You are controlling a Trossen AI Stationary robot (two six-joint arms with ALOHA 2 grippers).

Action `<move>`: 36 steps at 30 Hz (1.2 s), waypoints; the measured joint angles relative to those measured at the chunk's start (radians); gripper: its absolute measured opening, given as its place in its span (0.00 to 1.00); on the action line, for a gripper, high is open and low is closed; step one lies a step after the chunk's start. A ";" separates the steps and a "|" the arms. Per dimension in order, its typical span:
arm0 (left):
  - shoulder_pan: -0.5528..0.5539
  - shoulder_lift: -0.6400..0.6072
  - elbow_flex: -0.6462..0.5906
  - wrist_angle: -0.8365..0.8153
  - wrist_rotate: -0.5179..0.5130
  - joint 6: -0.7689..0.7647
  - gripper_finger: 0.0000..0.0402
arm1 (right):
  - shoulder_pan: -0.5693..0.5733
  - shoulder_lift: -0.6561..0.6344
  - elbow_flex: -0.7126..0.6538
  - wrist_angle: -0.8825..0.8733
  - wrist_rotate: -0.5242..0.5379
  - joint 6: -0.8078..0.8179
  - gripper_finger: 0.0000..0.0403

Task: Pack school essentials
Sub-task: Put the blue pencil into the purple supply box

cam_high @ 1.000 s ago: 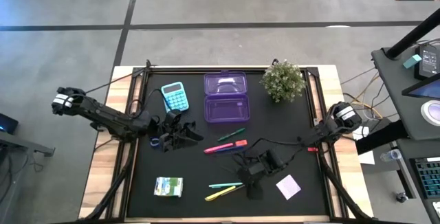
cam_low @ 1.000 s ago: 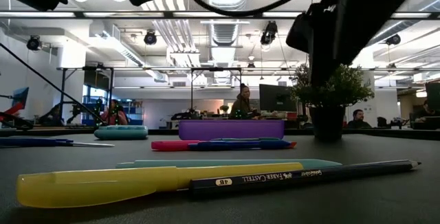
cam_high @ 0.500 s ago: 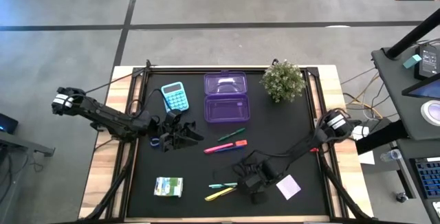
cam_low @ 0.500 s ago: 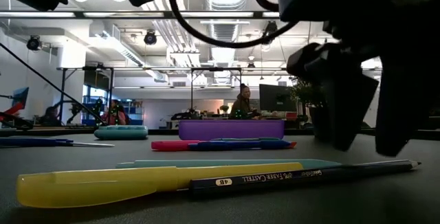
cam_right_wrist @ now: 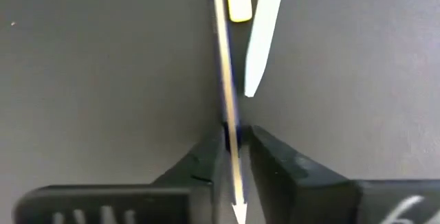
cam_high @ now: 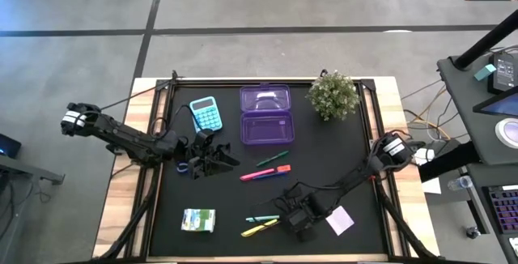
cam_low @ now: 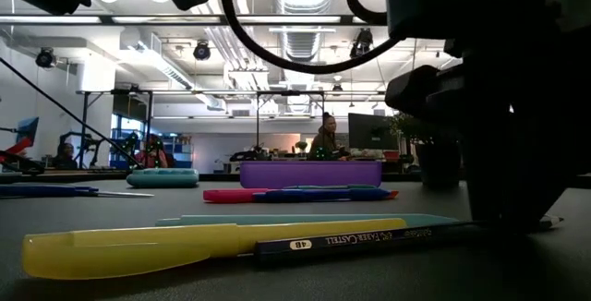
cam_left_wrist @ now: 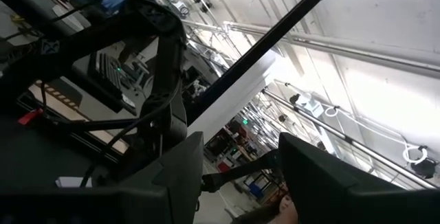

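Observation:
My right gripper point(cam_high: 296, 219) is down at the table's near middle, shut on a dark pencil point(cam_low: 369, 239). The pencil lies beside a yellow pen point(cam_low: 185, 246) and a teal pen point(cam_low: 305, 219). A white square pad point(cam_high: 339, 219) lies just right of the gripper. Pink and blue markers point(cam_high: 265, 172) and a green pen point(cam_high: 273, 159) lie in the middle. A green-and-white packet point(cam_high: 198, 219) sits near left. My left gripper point(cam_high: 218, 157) rests open at the left, beside the blue-handled scissors point(cam_high: 183, 167). An open purple case point(cam_high: 266, 114) stands at the far middle. My right gripper point(cam_right_wrist: 234, 148) pinches the pencil between its two fingers near the pointed end point(cam_right_wrist: 231, 124). The fingers come from above, pointing down, one on each side of the shaft. The pencil lies flat on the table, its tip point(cam_right_wrist: 238, 214) showing behind the fingers.
A teal calculator point(cam_high: 205, 113) lies left of the purple case, and a leafy potted plant point(cam_high: 333, 94) stands at the far right. The yellow and teal pens lie close against the pencil. People sit in the room beyond the far edge.
My right gripper has moved toward the near edge and come down onto the pencil's pointed end. In the low view its fingers stood apart just above the table half a second ago and now read as one block on the pencil. The pencil and pens have stayed put.

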 joint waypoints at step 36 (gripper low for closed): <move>0.001 0.000 0.004 0.178 -0.026 0.029 0.43 | -0.333 -0.339 0.000 -0.098 0.187 -0.069 0.02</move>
